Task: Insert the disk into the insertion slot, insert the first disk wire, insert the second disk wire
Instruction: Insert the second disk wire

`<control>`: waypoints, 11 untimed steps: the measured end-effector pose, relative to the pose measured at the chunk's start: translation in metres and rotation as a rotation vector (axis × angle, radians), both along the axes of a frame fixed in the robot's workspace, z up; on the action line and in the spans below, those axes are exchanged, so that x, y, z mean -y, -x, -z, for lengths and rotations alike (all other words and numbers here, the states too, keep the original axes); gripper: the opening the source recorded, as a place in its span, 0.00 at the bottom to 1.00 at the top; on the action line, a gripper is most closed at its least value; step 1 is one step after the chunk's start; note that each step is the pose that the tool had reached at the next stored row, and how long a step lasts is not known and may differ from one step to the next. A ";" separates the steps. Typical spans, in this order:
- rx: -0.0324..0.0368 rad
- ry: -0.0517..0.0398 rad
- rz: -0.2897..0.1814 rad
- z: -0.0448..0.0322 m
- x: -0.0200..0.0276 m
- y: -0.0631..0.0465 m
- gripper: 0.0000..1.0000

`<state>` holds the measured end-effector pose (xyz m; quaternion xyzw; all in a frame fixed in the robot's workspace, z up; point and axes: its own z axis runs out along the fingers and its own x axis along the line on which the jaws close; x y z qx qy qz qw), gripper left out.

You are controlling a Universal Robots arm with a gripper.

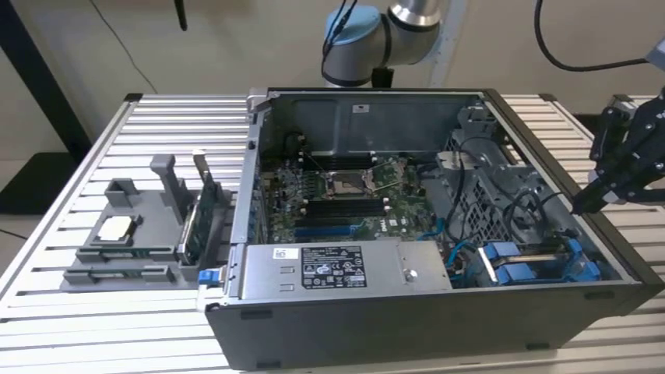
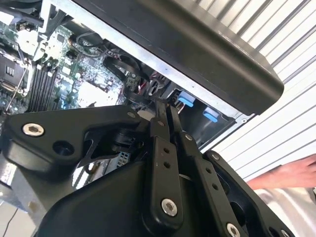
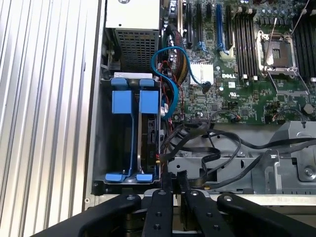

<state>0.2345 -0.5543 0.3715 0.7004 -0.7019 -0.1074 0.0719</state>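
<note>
Inside the insertion slot, the disk stands edgewise, long axis toward the gripper, jaws nearly closed on a black cable.

Table: pale ribbed metal slats, running side to side in the exterior view. Two items sit directly on it. Open dark-grey computer case, taking the middle and the exterior view's right. Grey plastic parts holder, just beside the case on the exterior view's left. Bare slats run alongside the case wall in both wrist views

Ribbed metal table, seemingly beige wall behind.
</note>
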 end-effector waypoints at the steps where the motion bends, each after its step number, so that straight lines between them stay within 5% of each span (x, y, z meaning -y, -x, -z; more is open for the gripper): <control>1: 0.0000 -0.0001 0.000 -0.0001 0.0000 0.000 0.16; 11: 0.0000 0.0000 0.000 -0.0114 0.0000 0.003 0.16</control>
